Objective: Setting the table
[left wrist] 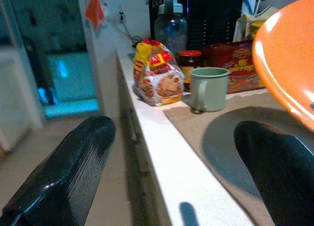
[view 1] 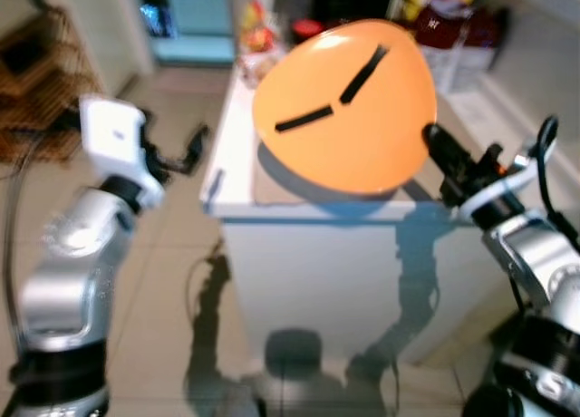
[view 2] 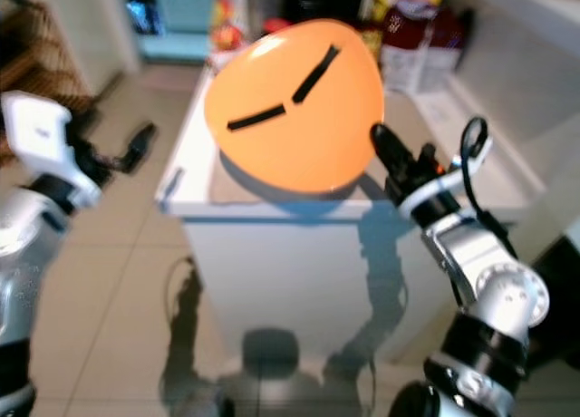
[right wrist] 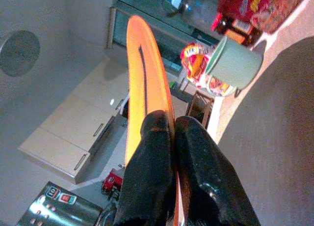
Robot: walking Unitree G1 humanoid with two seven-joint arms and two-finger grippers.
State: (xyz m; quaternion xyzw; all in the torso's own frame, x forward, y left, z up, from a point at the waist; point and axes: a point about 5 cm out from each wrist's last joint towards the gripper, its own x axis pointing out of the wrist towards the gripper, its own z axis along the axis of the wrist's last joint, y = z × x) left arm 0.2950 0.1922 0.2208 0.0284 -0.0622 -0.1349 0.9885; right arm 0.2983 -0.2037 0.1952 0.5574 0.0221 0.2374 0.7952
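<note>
Orange plate (view 1: 349,104), pinched at its rim by the right gripper (view 1: 433,140), hangs tilted over the white counter (view 1: 237,145) and covers most of its middle. Beige mat (left wrist: 230,137) beneath, bare but for the green mug on its far edge, is shaded by the plate. Far end of counter is crowded: green mug (left wrist: 208,88), snack bag (left wrist: 157,73), red-lidded jar (left wrist: 190,59), clear bottle (left wrist: 170,24), red packages (view 1: 458,23). Left gripper (view 1: 181,154), fingers spread, sits off the counter's left edge over open tile floor (view 1: 172,254).
</note>
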